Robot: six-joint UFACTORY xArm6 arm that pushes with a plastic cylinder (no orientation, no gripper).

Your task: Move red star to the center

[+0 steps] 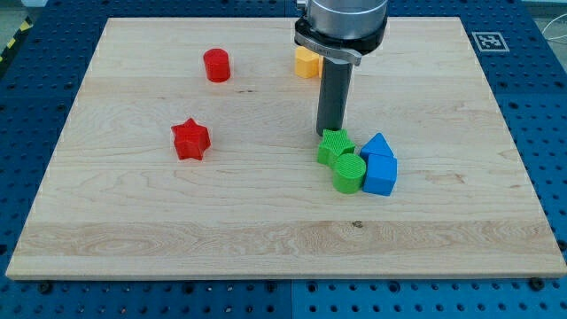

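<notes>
The red star [190, 139] lies on the wooden board [266, 221], left of the middle. My tip [330, 134] stands right of the board's middle, far to the right of the star. It is just above and touching or nearly touching a green block [336, 146].
A red cylinder [216, 66] stands at the upper left. A yellow block [307, 62] is partly hidden behind the arm at the top. A green cylinder [348, 174] and two blue blocks [376, 146] [381, 175] cluster below right of the tip.
</notes>
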